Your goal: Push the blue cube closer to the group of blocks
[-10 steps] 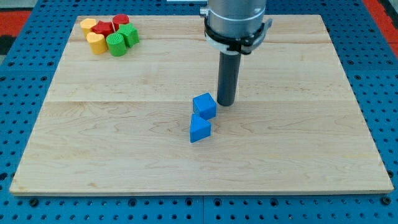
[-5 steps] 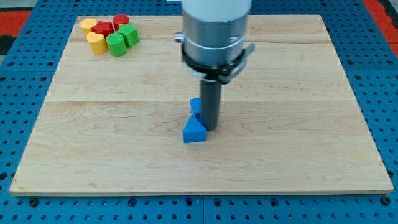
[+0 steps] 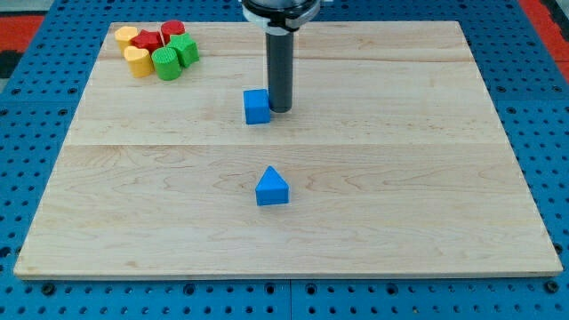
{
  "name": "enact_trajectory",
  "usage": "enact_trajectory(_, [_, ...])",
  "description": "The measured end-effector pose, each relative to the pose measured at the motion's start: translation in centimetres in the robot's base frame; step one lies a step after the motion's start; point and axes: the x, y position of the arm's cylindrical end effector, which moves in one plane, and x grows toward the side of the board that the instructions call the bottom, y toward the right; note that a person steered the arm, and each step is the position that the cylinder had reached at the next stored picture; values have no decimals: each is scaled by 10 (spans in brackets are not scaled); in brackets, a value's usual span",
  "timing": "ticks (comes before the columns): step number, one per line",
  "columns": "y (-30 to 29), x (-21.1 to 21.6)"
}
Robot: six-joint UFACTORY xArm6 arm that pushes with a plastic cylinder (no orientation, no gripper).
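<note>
Blue cube (image 3: pixel 257 107), my tip (image 3: pixel 280 110) touching its right face, no pincer fitted: off-centre push risks spinning it wide of the red-yellow-green cluster (image 3: pixel 156 49).

A pale wooden board (image 3: pixel 427 204) lies on a blue perforated table (image 3: pixel 27 116), evenly lit.

no readable text, no labels, no numbers anywhere
</note>
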Motion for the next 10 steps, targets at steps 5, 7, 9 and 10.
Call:
enact_trajectory(5, [-181,33])
enact_trajectory(7, [-229,46])
enact_trajectory(9, [-266,35])
enact_trajectory(10, [-264,22])
